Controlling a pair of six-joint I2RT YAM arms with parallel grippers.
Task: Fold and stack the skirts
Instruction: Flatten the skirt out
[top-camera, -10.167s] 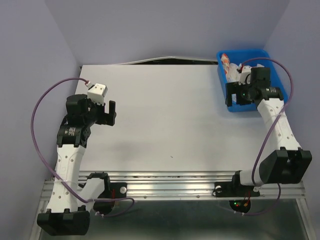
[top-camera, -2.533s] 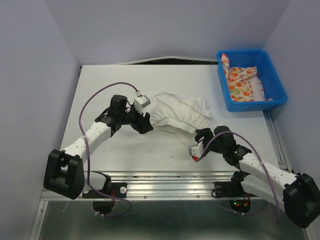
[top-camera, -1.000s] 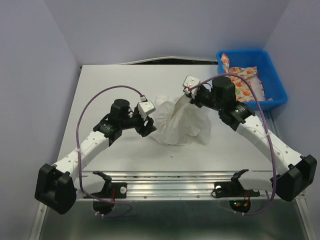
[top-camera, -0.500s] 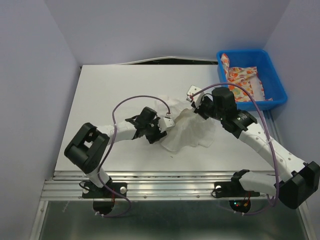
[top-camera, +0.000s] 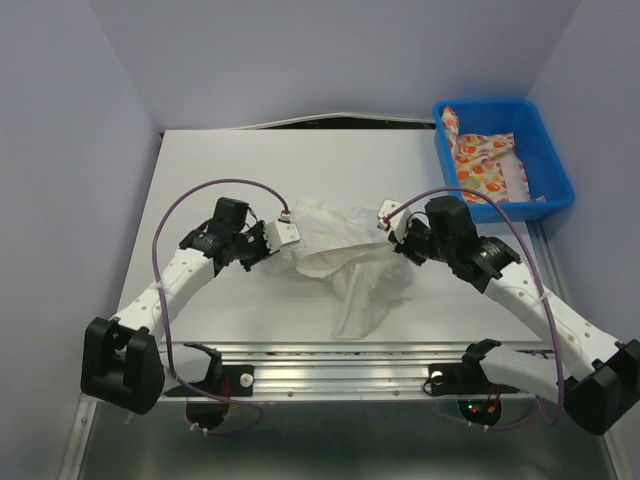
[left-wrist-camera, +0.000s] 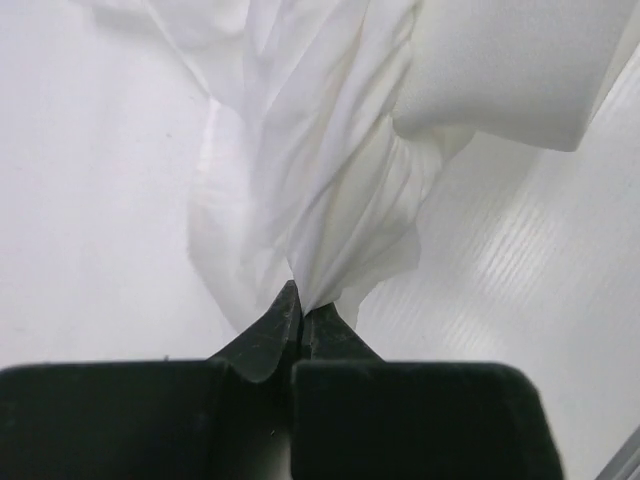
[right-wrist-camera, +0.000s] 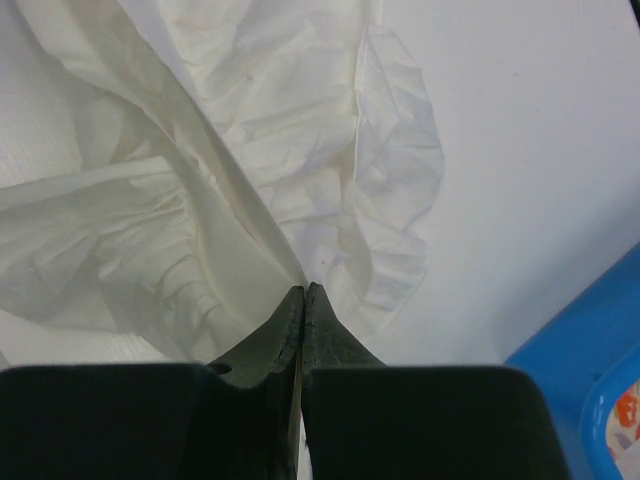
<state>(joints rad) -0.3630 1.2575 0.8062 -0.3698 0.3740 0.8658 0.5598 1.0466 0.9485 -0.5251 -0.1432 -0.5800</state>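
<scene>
The white skirt (top-camera: 340, 232) is stretched between both grippers over the middle of the table, and its ruffled lower part (top-camera: 362, 292) trails toward the near edge. At its left end my left gripper (top-camera: 283, 243) is shut on a bunched edge of the cloth (left-wrist-camera: 330, 170), the fingertips (left-wrist-camera: 300, 306) pinched together on it. My right gripper (top-camera: 397, 240) is shut on the skirt's right end, the cloth (right-wrist-camera: 260, 130) fanning out from its closed tips (right-wrist-camera: 304, 292). The printed skirt (top-camera: 487, 163) lies crumpled in the blue bin.
The blue bin (top-camera: 508, 212) stands at the table's far right corner, just beyond the right arm; its corner (right-wrist-camera: 600, 350) shows in the right wrist view. Purple cables loop above both arms. The table's near edge (top-camera: 340, 348) runs just below the skirt's hem.
My left gripper has shut on the white skirt and drawn back to the left. The skirt has gone from a heap to a band stretched between both grippers, its hem trailing forward.
</scene>
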